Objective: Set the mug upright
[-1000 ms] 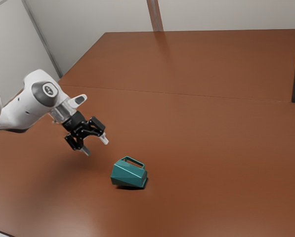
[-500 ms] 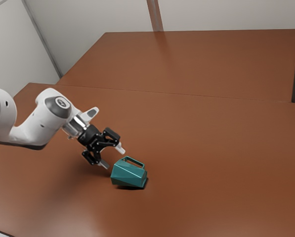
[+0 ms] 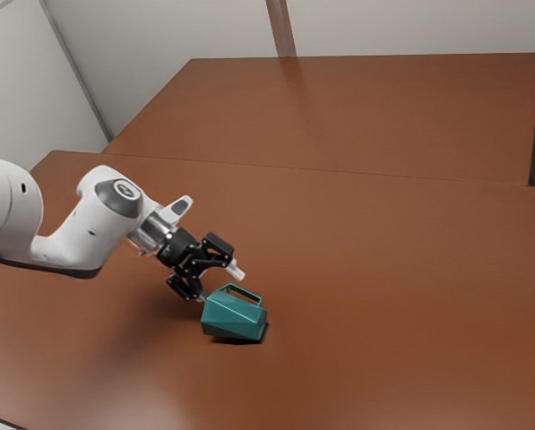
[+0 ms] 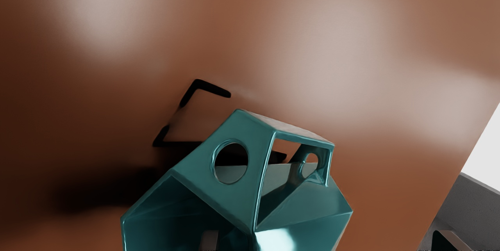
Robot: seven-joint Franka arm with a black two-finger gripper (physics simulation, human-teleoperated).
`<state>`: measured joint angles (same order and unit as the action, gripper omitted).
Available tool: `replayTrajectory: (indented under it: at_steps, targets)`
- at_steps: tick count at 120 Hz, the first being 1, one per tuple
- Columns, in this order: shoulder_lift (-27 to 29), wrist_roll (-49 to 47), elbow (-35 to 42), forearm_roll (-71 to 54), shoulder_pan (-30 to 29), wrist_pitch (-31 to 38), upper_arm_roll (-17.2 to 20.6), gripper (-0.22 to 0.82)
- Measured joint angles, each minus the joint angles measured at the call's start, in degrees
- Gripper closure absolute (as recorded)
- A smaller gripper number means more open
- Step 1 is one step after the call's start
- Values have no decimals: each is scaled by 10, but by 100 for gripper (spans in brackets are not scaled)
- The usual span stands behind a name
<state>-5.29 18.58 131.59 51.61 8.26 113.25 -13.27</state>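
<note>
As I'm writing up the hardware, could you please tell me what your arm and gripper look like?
My arm is smooth, rounded and white, with a dark grey joint cover bearing a round marking. Beyond a silvery collar comes the black gripper, whose angular black fingers end in pale tips.

The exterior view's edge cuts off the Franka arm [image 3: 70,237]; there the teal mug [image 3: 233,317] partly hides one fingertip of the gripper [image 3: 219,284]. The wrist view's edge crops the mug and both fingers [image 4: 209,240].
</note>
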Motion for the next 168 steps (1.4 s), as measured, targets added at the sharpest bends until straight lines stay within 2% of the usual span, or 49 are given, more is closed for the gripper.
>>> replayTrajectory:
  at_steps: [24,44,59,88,116,168]
  targets:
    - [2,7,0,3,7,7,0,27]
    - [4,11,0,4,9,9,0,56]
    - [4,11,-1,4,18,11,0,68]
    - [8,5,-4,-3,44,16,0,74]
    - [37,-9,-7,-41,47,19,-1,78]
    - [35,-45,-52,-205,85,38,3,79]
